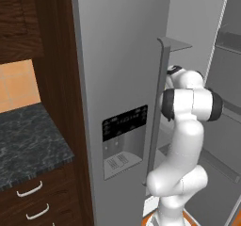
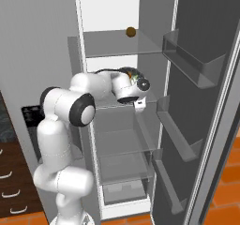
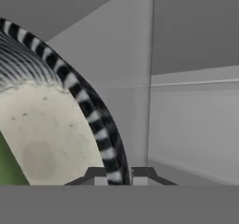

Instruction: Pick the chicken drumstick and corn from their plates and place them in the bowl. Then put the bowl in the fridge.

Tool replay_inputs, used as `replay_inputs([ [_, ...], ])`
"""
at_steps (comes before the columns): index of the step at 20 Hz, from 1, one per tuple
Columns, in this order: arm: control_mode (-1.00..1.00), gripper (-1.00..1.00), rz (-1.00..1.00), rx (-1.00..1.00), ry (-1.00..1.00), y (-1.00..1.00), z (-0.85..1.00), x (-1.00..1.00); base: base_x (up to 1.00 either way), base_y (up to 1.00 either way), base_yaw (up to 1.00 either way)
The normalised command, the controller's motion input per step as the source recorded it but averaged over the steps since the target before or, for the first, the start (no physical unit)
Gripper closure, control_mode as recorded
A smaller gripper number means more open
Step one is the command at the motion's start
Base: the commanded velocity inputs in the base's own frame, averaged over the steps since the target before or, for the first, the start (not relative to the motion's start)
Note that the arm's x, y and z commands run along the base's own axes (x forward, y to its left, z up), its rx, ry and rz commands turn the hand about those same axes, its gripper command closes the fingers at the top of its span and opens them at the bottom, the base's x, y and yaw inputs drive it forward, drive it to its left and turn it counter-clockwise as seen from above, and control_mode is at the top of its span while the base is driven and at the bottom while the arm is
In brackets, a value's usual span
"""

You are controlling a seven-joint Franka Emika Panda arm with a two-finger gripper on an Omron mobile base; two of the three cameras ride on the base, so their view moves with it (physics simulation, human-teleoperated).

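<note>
The fridge (image 2: pixel 112 46) stands open, and my arm reaches into its white shelved inside at the height of the middle shelf. My gripper (image 3: pixel 116 174) is shut on the striped rim of the dark ribbed bowl (image 3: pixel 88 101), one fingertip on each side of the wall. The bowl's pale grey inside fills the left of the hand view, with a green patch of the corn (image 3: pixel 7 169) at its lower edge. From the right base view the bowl (image 2: pixel 131 73) peeks out behind my hand (image 2: pixel 129 92). The chicken drumstick is hidden and the plates are out of view.
A small brown round thing (image 2: pixel 131 32) lies on the glass shelf above. The open right door (image 2: pixel 206 102) with its bins stands close on the right. The closed left door (image 1: pixel 122 79) with the black dispenser panel (image 1: pixel 124 124) flanks my arm, with a dark stone counter (image 1: pixel 28 145) beyond.
</note>
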Motion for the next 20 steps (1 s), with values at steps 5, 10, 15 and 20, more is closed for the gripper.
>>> replay_inputs([
  [5, -1.00, -1.00, 0.00, 0.00, -0.01, 0.01, -0.05, 0.18, 0.00, 0.00, 0.00],
  [10, -1.00, -1.00, 0.00, 0.00, -0.22, 0.00, 0.09, -0.08, 0.00, 0.00, 0.00],
  [15, -1.00, -1.00, 0.00, -0.02, -0.31, 0.12, 0.34, -0.62, 0.00, 0.00, 0.00],
  [20, -1.00, -1.00, 0.00, 0.00, -0.08, 0.05, 0.57, -1.00, 0.00, 0.00, 0.00],
])
